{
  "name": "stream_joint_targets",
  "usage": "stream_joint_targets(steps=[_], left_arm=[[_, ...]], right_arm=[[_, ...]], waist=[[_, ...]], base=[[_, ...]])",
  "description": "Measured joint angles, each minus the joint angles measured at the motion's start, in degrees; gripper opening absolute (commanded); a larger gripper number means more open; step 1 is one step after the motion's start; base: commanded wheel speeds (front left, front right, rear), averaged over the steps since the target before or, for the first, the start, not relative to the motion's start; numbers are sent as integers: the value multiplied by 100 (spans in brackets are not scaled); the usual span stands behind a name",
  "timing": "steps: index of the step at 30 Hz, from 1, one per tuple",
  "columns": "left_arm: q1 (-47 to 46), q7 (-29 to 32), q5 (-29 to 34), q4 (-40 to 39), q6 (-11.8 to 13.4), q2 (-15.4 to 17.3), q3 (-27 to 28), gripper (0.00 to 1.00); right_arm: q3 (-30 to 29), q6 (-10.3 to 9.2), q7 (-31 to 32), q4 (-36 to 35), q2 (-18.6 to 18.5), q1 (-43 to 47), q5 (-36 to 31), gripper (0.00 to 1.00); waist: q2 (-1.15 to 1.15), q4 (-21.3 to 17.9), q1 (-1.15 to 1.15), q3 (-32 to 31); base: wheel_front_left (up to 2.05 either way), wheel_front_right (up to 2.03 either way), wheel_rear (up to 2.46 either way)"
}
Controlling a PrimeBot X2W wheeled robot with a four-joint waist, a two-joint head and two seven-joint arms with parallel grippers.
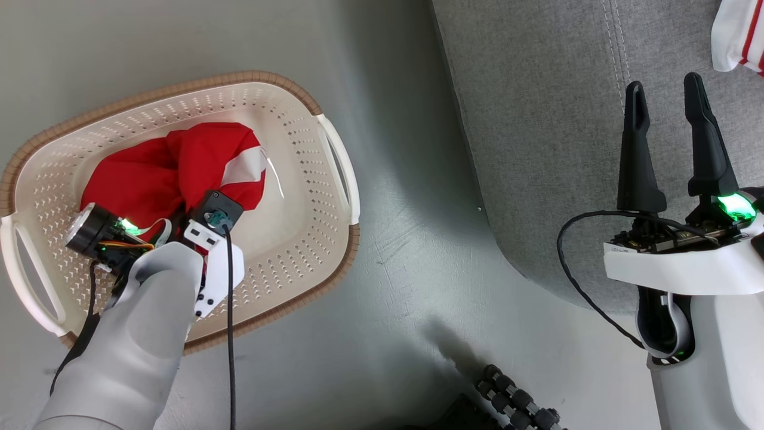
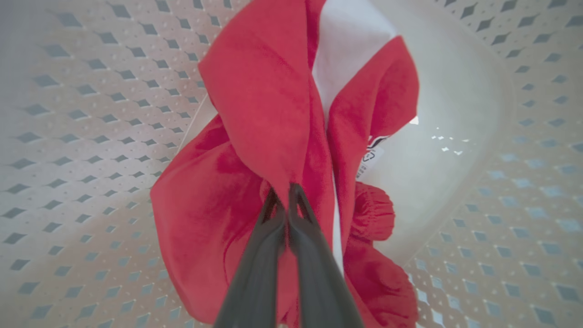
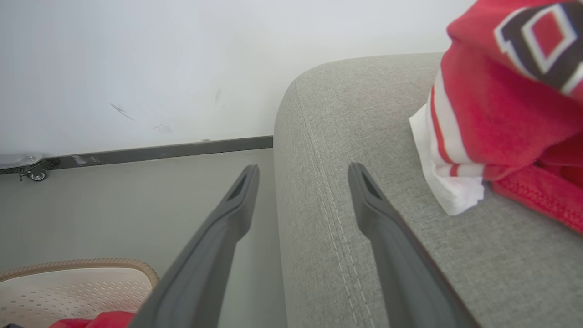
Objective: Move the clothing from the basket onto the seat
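A red garment (image 1: 173, 170) with a white panel lies bunched inside the cream basket (image 1: 298, 197) on the floor. My left gripper (image 2: 287, 187) reaches down into the basket and is shut on a fold of this clothing (image 2: 255, 114), the red fabric pinched between its fingertips. A second red garment (image 3: 510, 105) with white striped trim and lettering lies on the grey seat (image 1: 549, 119), its edge (image 1: 740, 36) showing at the top right of the head view. My right gripper (image 1: 667, 89) hovers open over the seat's near edge (image 3: 319, 136), holding nothing.
The basket's brown rim (image 3: 82, 264) shows low in the right wrist view. Grey floor (image 1: 406, 239) runs between basket and seat. A white wall with a dark baseboard (image 3: 159, 152) stands beyond. A dark ribbed robot part (image 1: 519, 400) sits at the bottom.
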Motion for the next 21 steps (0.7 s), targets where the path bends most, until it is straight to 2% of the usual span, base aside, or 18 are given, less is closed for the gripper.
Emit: stream_joint_targets(steps=[8, 21], left_arm=[[-2, -199, -1, -32, 11, -76, -9, 0], [-6, -376, -5, -46, 196, -187, -26, 0]], right_arm=[[-7, 0, 0, 2, 0, -8, 0, 100], [-24, 0, 0, 37, -1, -116, 2, 100]], waist=[[0, 71, 0, -81], [0, 248, 0, -261]], base=[[0, 0, 0], [0, 0, 0]])
